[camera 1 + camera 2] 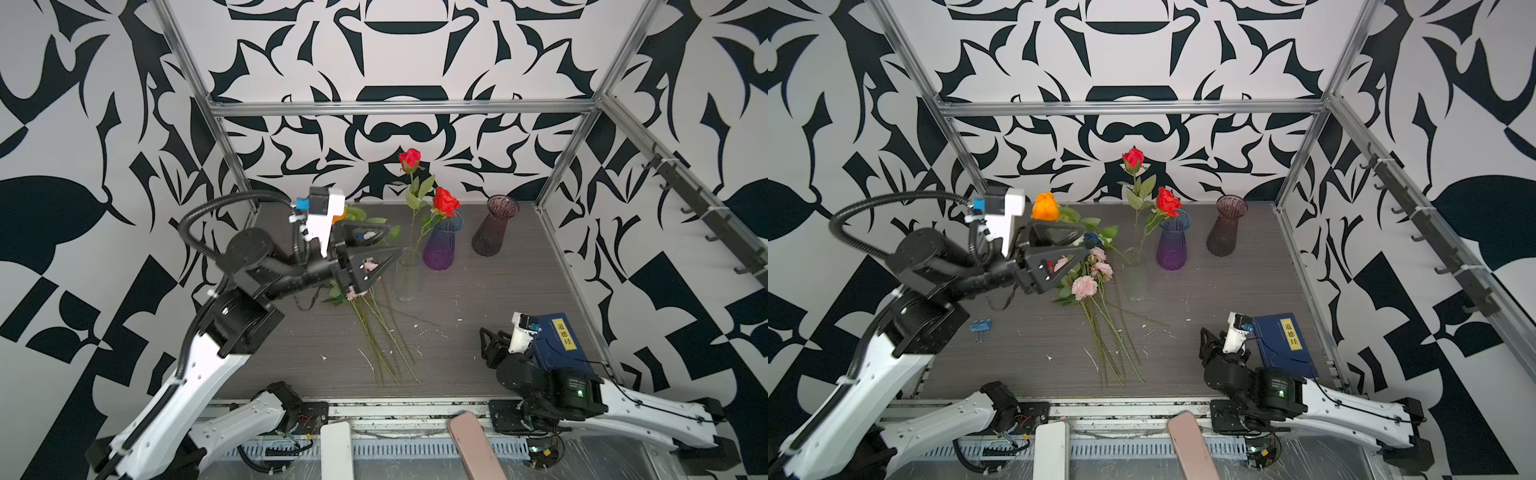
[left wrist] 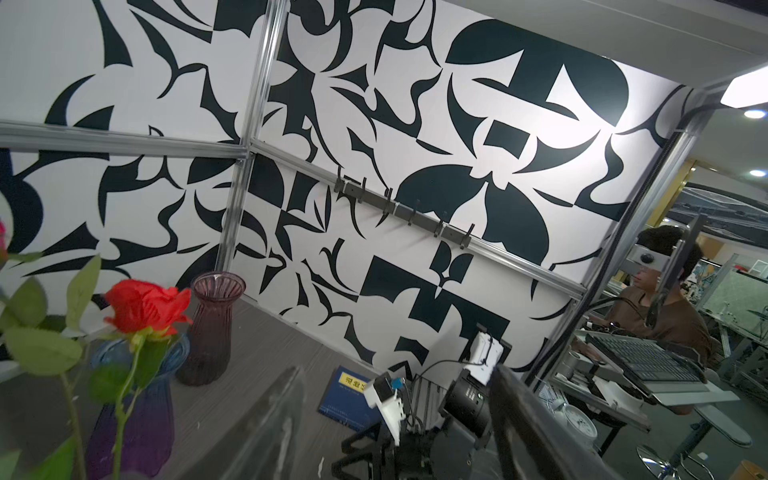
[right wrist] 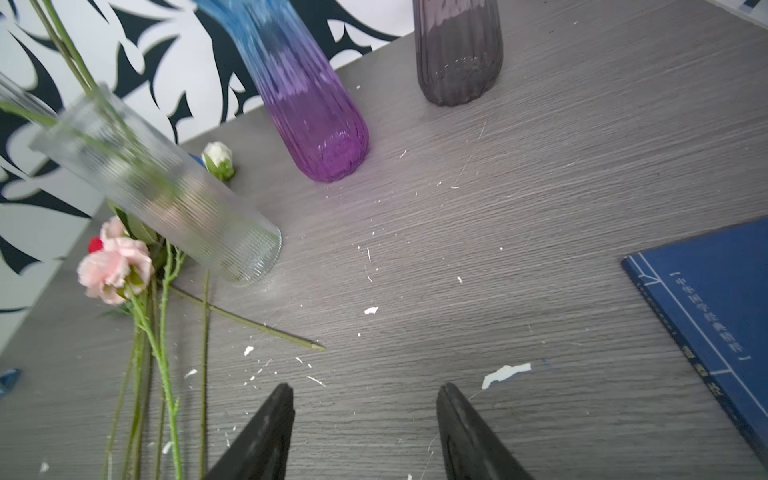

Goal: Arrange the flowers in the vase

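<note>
Grey wood-grain worktop [image 1: 478,299] is carrying the flowers [image 1: 1086,286], soft ruffled blooms on thin wiry stems running lengthwise toward the near edge. Left gripper [image 1: 1088,244] is hovering high above their heads, jaws spread and empty; right gripper [image 3: 365,388] is idling well apart, jaws likewise released.

Red rose [image 1: 446,202], blue-purple vase [image 1: 439,249]

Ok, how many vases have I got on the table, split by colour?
Clear ribbed vase: 1
Blue-to-purple vase: 1
Dark smoky-mauve vase: 1
Total: 3
</note>
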You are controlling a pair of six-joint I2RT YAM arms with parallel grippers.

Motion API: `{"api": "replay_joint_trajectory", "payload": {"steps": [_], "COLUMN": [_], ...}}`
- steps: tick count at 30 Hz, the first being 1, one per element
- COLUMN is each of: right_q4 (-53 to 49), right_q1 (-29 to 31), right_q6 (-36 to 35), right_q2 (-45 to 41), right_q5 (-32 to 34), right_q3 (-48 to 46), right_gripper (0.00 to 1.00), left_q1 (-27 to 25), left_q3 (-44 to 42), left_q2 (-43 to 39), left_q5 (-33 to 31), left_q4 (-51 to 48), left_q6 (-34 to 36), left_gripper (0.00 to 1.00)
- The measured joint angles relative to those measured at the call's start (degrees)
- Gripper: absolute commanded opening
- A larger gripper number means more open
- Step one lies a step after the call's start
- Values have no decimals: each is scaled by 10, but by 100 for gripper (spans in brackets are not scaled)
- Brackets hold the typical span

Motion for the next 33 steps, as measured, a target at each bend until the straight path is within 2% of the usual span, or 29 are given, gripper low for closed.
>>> {"api": "replay_joint_trajectory", "payload": {"steps": [6,9,13,15,19,24,28,33], "right_q4": [81,144,247,287,339,386,390,342], "right_q1": [-32,-102,-212,-236,-242,-242,-233,-195], "right_q6": [-54,-102,-138,-142,-146,-150,-153,-178], "right_q2": [141,215,316,362,474,597,652,683], "right_q5": [-52,-129,-270,-323,-405,-470,-490,-478], "right_q3": [43,65,74,75,110,191,239,305], "right_gripper": [61,62,62,61,55,48,48,48], "left_q1": [0,0,0,0,0,0,0,0], "left_q3": [-120,-184,-287,-344,-471,-588,-636,-661], "left_q2": [-145,-201,-255,-274,-295,-308,-341,-370], "left_q5": [-41,-61,-95,-112,-142,-165,-185,-220], "left_q4": [-64,-84,-92,-92,-69,-8,34,75], "left_q6": [-16,-39,-73,-93,-141,-176,-191,-200], "left_gripper": [71,70,70,70,69,72,75,77]}}
